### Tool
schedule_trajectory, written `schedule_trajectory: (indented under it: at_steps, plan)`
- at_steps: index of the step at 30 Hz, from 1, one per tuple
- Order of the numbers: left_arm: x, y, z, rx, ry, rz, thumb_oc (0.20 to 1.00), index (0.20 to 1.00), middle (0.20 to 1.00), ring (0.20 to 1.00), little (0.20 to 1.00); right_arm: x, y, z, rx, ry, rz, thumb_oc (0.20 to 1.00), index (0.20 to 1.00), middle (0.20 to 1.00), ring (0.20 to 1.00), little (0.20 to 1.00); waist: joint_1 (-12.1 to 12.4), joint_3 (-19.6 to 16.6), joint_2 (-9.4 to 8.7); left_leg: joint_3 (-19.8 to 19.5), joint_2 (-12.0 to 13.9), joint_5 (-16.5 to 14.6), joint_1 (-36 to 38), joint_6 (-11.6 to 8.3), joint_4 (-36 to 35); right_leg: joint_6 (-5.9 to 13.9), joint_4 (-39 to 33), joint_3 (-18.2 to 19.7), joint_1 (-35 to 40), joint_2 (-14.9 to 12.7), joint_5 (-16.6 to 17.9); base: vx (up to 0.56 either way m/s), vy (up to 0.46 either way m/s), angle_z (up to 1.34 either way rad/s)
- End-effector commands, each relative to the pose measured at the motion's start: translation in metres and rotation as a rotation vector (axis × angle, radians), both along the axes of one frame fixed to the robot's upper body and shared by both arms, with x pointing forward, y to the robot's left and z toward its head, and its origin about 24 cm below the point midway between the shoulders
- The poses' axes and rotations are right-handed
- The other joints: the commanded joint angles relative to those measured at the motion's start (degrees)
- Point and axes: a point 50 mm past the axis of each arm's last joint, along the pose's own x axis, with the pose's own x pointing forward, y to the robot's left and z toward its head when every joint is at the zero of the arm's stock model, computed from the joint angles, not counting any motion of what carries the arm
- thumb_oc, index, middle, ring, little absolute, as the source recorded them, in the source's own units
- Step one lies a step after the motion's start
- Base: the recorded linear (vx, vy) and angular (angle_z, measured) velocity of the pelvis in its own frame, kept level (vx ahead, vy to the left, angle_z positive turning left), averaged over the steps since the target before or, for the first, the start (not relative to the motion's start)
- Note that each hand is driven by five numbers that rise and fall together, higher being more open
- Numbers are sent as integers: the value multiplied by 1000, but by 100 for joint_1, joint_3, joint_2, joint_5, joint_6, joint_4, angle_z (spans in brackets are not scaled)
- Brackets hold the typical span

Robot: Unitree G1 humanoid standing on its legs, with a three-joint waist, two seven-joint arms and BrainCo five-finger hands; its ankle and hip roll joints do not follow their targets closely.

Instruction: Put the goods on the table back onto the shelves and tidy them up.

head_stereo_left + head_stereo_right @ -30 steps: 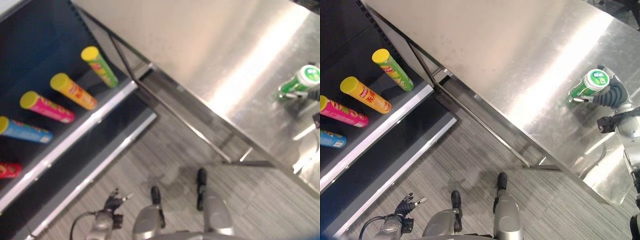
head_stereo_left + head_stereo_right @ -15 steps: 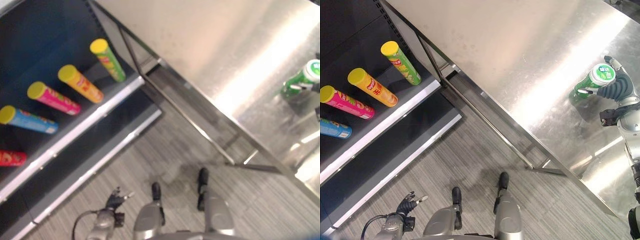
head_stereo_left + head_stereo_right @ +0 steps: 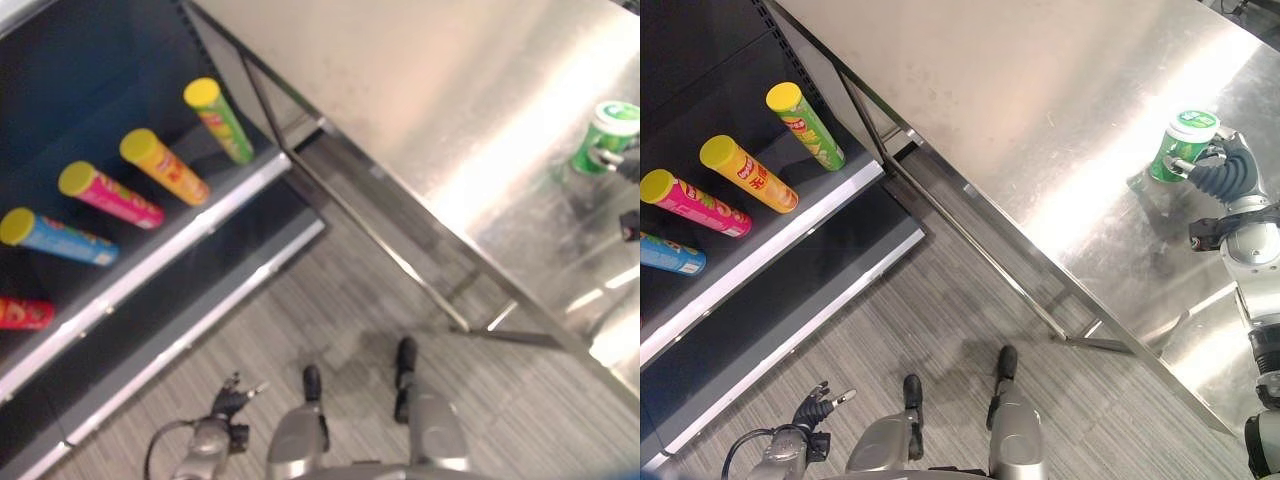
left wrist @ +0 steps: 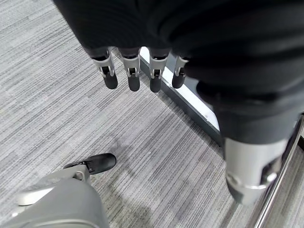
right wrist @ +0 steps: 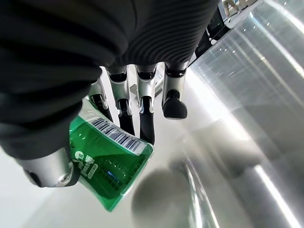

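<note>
The right robot hand was positioned over the far right part of the steel table, its fingers and thumb curled round a green canister with a white lid. The right wrist view showed the green canister inside the closing fingers, and the head views showed it still standing upright on the table.

The left robot hand hung low over the grey striped carpet, well apart from the right robot hand and from the table. In the left wrist view its fingers pointed down in a relaxed, loosely spread row and held nothing.

Far to the left of the right robot hand, beyond the table edge, stood a dark shelf unit with a pale front rail. 5 tube-shaped canisters lay on its upper shelf, spaced apart in a row: a green tube with a yellow lid nearest the table, then an orange tube, a pink tube, a blue tube and a red tube at the frame edge.
</note>
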Motion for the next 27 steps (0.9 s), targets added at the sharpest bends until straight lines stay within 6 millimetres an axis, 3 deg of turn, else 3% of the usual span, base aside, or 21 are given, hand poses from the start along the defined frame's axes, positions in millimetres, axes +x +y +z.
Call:
schedule_trajectory:
  at_steps: [1, 4, 11, 12, 17, 18, 20, 22, 27]
  plan:
    - [0, 15, 2, 68, 16, 16, 1000, 1000, 1000, 1000, 1000, -8, 25, 27, 2, -229, 94, 200, 200, 200, 200, 200, 73, -379, -423, 3, 378, -328, 31, -397, 401, 584, 462, 489, 290, -232, -1112, 8, -36, 0]
    - [-2, 15, 0, 73, 31, 22, 1000, 1000, 1000, 1000, 1000, -14, 31, 28, 39, -282, 120, 200, 200, 200, 200, 200, 71, -442, -432, 13, 399, -358, 92, -404, 410, 576, 464, 469, 365, -221, -1143, 9, -27, 1]
    - [-12, 17, -7, 76, 80, 71, 1000, 1000, 1000, 1000, 1000, -26, 69, 44, 150, -466, 332, 200, 200, 200, 200, 200, 129, -700, -428, -10, 483, -414, 291, -437, 454, 513, 482, 428, 601, -163, -1271, 14, -75, 1]
    - [-18, 19, -9, 71, 98, 106, 1000, 1000, 1000, 1000, 1000, -30, 93, 55, 176, -516, 482, 200, 200, 200, 200, 200, 211, -833, -433, -58, 550, -373, 375, -497, 442, 452, 474, 370, 738, -100, -1354, 15, -127, 7]
    - [-31, 23, -14, 60, 141, 170, 1000, 1000, 1000, 1000, 1000, -32, 125, 82, 171, -583, 679, 200, 200, 200, 200, 200, 410, -987, -445, -275, 679, -101, 386, -634, 206, 337, 393, 113, 935, 45, -1484, -18, -114, 24]
    - [-36, 23, -16, 55, 157, 177, 1000, 1000, 1000, 1000, 1000, -36, 132, 97, 148, -622, 729, 200, 200, 200, 200, 200, 445, -1000, -478, -249, 740, -3, 288, -696, 225, 307, 393, -95, 1010, 27, -1555, -52, -73, 36]
    - [-37, 23, -16, 54, 162, 179, 1000, 1000, 1000, 1000, 1000, -37, 134, 101, 131, -625, 738, 200, 200, 200, 200, 200, 413, -1036, -498, -132, 786, 53, 228, -680, 230, 296, 370, -223, 1033, -6, -1562, -28, -16, 68]
    - [-43, 24, -18, 50, 183, 186, 1000, 1000, 1000, 1000, 1000, -40, 138, 108, 89, -630, 750, 200, 200, 200, 200, 200, 402, -1063, -542, 494, 967, 146, 237, -628, 315, 289, 345, -521, 1140, -92, -1562, -15, 24, 103]
    - [-43, 24, -18, 50, 183, 186, 1000, 1000, 1000, 1000, 1000, -40, 138, 108, 89, -630, 750, 200, 200, 200, 200, 200, 398, -1069, -541, 491, 966, 148, 229, -627, 315, 289, 342, -524, 1135, -92, -1560, -5, 17, 59]
